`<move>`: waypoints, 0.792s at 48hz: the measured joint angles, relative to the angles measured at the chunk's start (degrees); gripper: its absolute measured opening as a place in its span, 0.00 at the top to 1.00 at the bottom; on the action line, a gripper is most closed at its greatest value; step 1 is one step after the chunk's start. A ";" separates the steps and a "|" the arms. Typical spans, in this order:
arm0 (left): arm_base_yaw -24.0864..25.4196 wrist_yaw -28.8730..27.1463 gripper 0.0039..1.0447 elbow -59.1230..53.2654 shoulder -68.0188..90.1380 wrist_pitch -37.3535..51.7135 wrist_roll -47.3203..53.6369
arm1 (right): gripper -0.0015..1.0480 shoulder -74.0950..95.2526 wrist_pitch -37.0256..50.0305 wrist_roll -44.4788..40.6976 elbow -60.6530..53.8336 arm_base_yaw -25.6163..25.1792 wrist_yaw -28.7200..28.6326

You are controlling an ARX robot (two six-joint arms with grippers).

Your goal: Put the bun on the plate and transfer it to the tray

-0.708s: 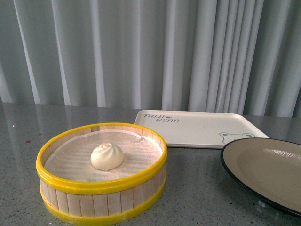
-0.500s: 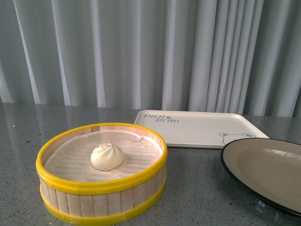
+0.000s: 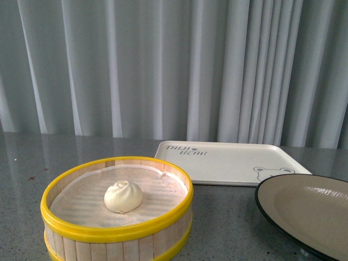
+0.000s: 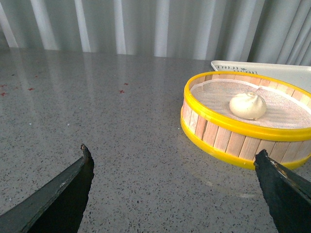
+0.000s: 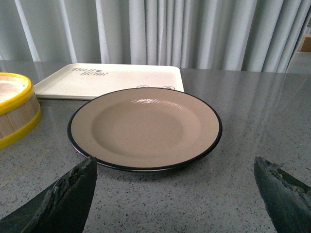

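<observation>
1. Left claw (image 4: 174, 153) hangs wide open and empty above the grey speckled stone surface (image 3: 228, 217). The right claw (image 5: 175, 162) is spread just as wide, holding nothing, and faces the round beige plate with a black rim (image 5: 146, 126).
2. The small white pleated steamed bun (image 3: 123, 196) sits mid-basket in the round wooden steamer basket with yellow hoops (image 3: 117, 231), at the surface's near left. The plate lies near right, apart from the basket. The flat cream rectangular tray with a bear drawing (image 3: 228, 157) lies toward the far edge.
3. No part of the task looks done.
4. A hard squeeze could crush the soft bun, or it may cling to the white liner (image 3: 81, 198). A low approach could knock the basket's rim.
5. The shallow plate offers only a thin rim, so a tilted lift could roll the bun off.
</observation>
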 joint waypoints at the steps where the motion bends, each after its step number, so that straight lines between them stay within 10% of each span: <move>1: 0.00 0.00 0.06 0.00 0.00 0.00 0.00 | 0.08 0.00 0.00 0.00 0.00 0.00 0.00; 8: -1.16 0.35 0.06 5.84 10.38 -11.63 -10.84 | 0.08 0.00 0.00 0.00 0.00 0.00 0.00; 15: -3.45 1.90 0.06 13.94 27.50 2.75 -19.56 | 0.08 -0.02 0.00 0.00 0.00 0.00 0.02; 25: -9.33 8.52 0.06 34.05 55.74 16.50 -11.72 | 0.08 -0.04 0.00 0.00 0.00 0.00 0.00; 38: -14.23 2.69 0.06 57.75 81.92 -0.13 1.05 | 0.08 -0.04 0.02 0.00 0.00 0.00 0.00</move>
